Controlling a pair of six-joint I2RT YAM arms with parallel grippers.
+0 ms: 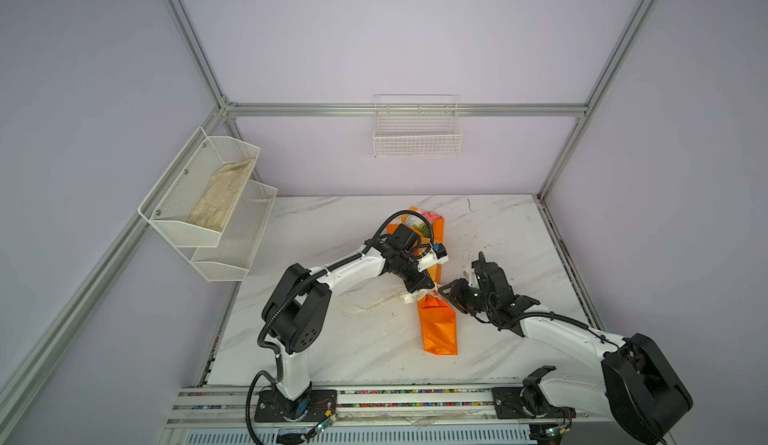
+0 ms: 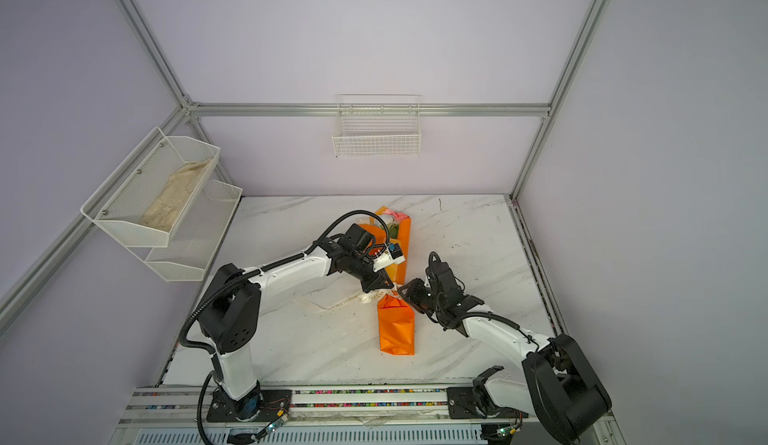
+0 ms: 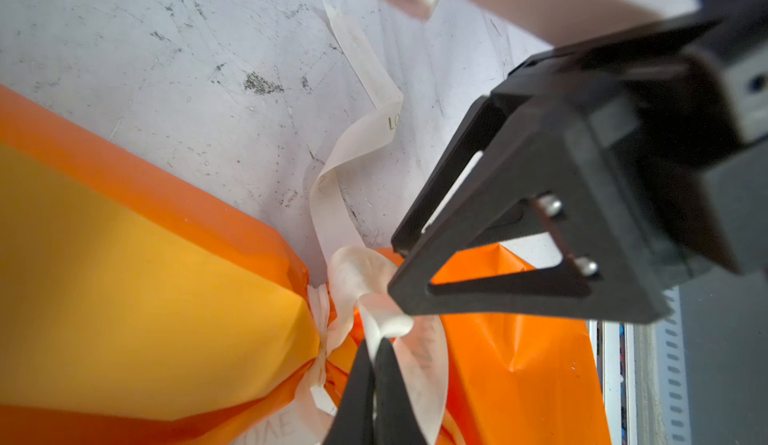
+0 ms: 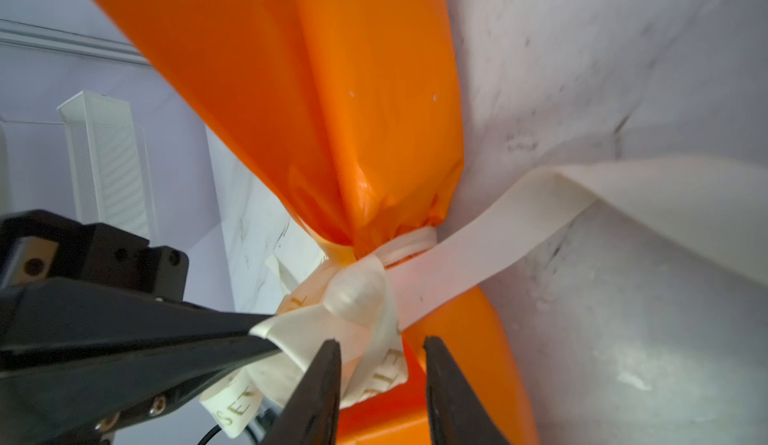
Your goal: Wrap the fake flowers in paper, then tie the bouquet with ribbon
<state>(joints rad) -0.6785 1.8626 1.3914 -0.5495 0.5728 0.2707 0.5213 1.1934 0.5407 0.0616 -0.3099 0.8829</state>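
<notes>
Aluminium rail [image 1: 415, 399] fronts the scuffed marble table [image 1: 332, 347]; the bouquet [image 1: 438, 330] lies mid-table. Left gripper [image 3: 375, 353] pinches the ribbon [image 1: 382, 303] at its knot; right gripper [image 4: 380, 347] gapes beside it. Lilac walls [image 1: 415, 27] behind.

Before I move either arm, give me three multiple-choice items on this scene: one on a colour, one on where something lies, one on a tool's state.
1. The wrapping paper is:
A orange
B blue
C green

2. The beige cloth lies:
A on the floor
B in the upper tier of the mesh shelf
C under the wrapping paper

3. The left tool is:
A wide open
B shut on the beige cloth
C shut on the ribbon

Answers:
1 A: the sheet shows orange in every view.
2 B: both top views show the cloth in the top mesh bin on the left wall.
3 C: in the left wrist view its jaws meet on a fold of ribbon beside the knot.
</notes>
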